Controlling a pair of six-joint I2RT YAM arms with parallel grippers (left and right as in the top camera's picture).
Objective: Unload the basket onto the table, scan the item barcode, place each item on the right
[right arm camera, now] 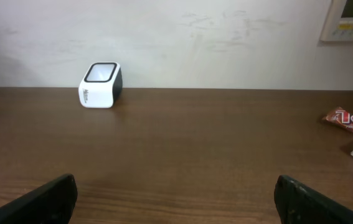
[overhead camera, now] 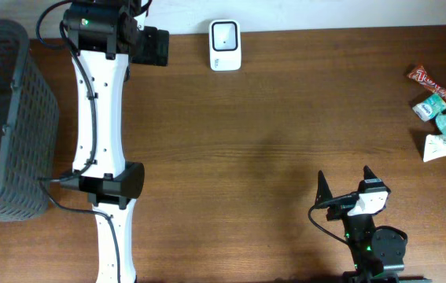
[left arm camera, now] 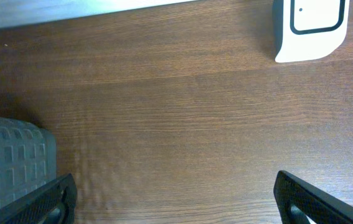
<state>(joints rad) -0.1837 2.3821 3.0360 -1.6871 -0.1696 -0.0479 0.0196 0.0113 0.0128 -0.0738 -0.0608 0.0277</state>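
Left and right jaws gape wide and empty; scanner (overhead camera: 225, 45) sits at the far edge, snack packets (overhead camera: 445, 110) at the right edge.

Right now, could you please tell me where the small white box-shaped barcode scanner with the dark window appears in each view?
Overhead: the white barcode scanner sits top centre, near the brown wooden table's far edge.
Left wrist: top right corner, cut off by the frame.
Right wrist: left of centre, before the pale wall.
Shared landmark: the table's far edge meeting the wall, just behind the scanner.
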